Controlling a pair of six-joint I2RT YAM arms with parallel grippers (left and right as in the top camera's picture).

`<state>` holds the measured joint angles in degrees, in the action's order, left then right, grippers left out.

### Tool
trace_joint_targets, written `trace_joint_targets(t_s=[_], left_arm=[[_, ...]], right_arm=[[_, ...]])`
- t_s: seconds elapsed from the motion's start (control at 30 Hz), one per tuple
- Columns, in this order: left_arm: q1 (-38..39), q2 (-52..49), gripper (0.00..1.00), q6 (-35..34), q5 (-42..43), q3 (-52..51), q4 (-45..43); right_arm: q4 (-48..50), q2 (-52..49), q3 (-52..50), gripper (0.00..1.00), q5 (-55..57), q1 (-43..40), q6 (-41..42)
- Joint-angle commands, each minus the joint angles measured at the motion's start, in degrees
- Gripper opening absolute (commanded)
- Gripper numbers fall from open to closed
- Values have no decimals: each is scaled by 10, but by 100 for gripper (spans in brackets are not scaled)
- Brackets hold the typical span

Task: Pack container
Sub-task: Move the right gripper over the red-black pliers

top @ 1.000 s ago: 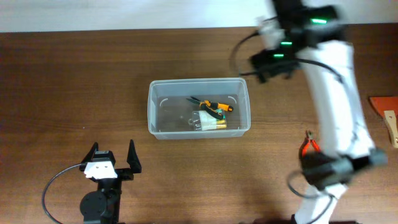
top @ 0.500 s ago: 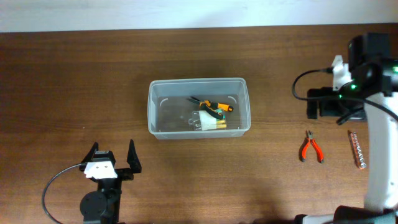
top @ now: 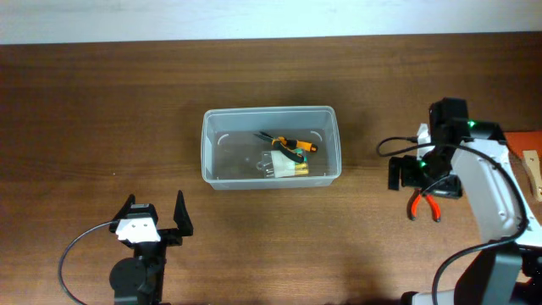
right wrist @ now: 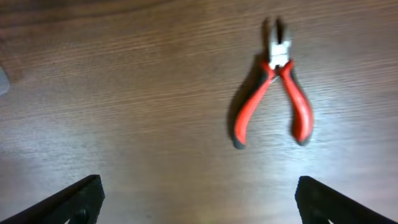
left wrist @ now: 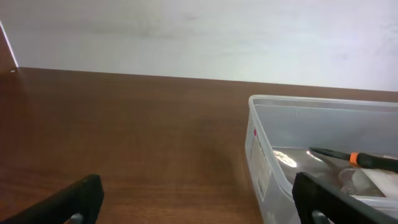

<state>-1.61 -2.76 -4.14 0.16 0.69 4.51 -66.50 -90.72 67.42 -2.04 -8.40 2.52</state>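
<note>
The work surface is a dark brown wood-grain table point(top: 102, 102) with a white wall along its far edge.

Overhead view: The container point(top: 271, 111), a clear rectangular bin, stands at the table centre. It holds a black-and-orange hand tool point(top: 293, 142) and a white-and-yellow item point(top: 288, 166). The left gripper point(top: 153, 208) sits near the front-left of the bin, well apart from it, fingers spread and empty. The right gripper point(top: 422, 179) is well to the right of the bin, directly over the jaw end of the red-handled pliers point(top: 425, 205), which lie flat on the table.

Left wrist view: Both black fingertips point(left wrist: 79, 198) show at the lower corners, wide apart, with nothing between them. The container point(left wrist: 311, 101) stands ahead and to the right, with the black-and-orange hand tool point(left wrist: 357, 159) visible inside.

Right wrist view: The right gripper point(right wrist: 199, 202) is fully spread and holds nothing. The red-handled pliers point(right wrist: 273, 93) lie ahead, clear of both fingers, handles splayed toward the camera.
</note>
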Motion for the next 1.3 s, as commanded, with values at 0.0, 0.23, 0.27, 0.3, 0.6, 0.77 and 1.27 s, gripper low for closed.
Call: trace_joint_targets(t_s=[0.0, 0.23, 0.27, 0.3, 0.6, 0.77, 1.27], left_arm=[[2, -3, 99, -1, -1, -2, 3], [2, -3, 99, -1, -1, -2, 3], [2, -3, 99, -2, -1, -2, 3], [2, -3, 99, -2, -1, -2, 3], [2, -3, 99, -2, -1, -2, 3], [2, -3, 99, -2, -1, -2, 3], [2, -3, 99, -2, -1, -2, 3]], right_arm=[[16, 0, -24, 99, -18, -2, 21], [77, -41, -54, 99, 11, -3, 22], [81, -46, -54, 99, 12, -3, 23], [83, -50, -54, 99, 12, -3, 23], [76, -53, -55, 99, 13, -3, 20], [87, -53, -68, 99, 54, -3, -8], [107, -54, -87, 99, 92, -3, -7]])
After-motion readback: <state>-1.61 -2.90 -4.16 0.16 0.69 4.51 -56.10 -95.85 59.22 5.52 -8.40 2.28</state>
